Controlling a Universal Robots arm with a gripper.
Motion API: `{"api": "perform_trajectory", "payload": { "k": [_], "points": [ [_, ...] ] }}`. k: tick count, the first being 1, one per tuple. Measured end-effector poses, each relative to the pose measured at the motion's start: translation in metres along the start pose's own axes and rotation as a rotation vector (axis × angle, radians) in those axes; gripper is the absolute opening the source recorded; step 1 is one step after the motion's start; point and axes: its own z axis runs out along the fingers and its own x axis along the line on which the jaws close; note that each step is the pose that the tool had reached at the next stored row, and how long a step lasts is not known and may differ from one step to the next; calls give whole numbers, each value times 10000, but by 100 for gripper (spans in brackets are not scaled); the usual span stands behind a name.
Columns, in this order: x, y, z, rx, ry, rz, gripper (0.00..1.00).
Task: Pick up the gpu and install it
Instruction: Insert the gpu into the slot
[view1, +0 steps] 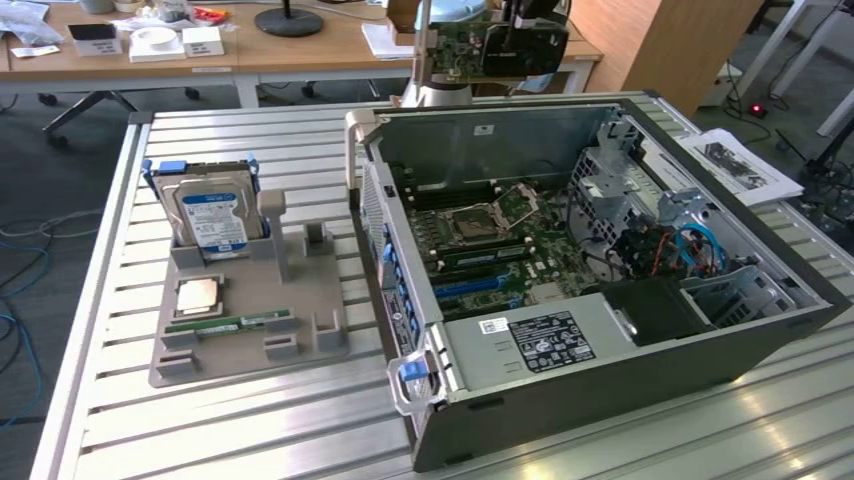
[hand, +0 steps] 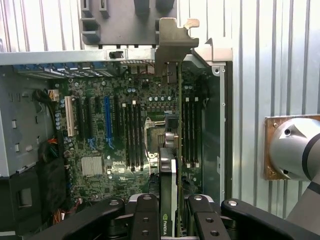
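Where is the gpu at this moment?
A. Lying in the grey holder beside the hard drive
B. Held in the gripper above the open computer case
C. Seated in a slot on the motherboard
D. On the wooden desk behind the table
B: the wrist view shows the gpu clamped edge-on in the gripper, hanging well above the motherboard of the open computer case.
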Motion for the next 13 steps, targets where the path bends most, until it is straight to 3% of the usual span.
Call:
{"api": "perform_trajectory", "payload": {
  "k": [13],
  "points": [
    [1,1,18,2,1,31,27]
  ]
}}
